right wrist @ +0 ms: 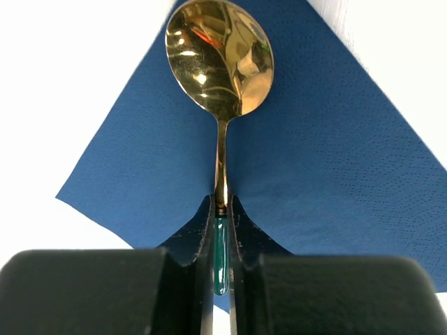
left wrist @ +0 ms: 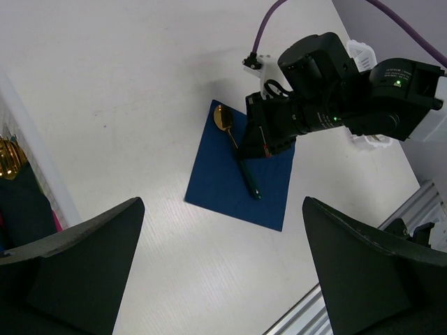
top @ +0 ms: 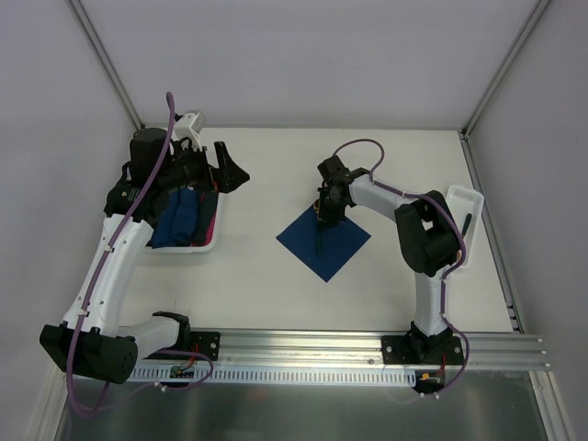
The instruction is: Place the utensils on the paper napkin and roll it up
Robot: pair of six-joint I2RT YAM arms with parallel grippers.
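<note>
The paper napkin (top: 335, 248) (left wrist: 216, 188) (right wrist: 349, 174) lies flat on the table as a dark blue diamond. On it rests one of the utensils, a spoon (top: 319, 241) (left wrist: 225, 118) (right wrist: 220, 56) with a gold bowl and a dark green handle. My right gripper (top: 323, 213) (right wrist: 222, 206) is low over the napkin, its jaws shut on the spoon where the gold neck meets the green handle. My left gripper (top: 230, 170) (left wrist: 222, 230) hangs wide open beside the left tray, holding nothing.
A white tray (top: 193, 246) at the left holds dark blue rolls (top: 184, 216) with gold cutlery heads (left wrist: 7, 157). A second white tray (top: 467, 195) stands at the right edge with a dark utensil (top: 466, 225) in it. An aluminium rail (top: 367, 344) runs along the near edge.
</note>
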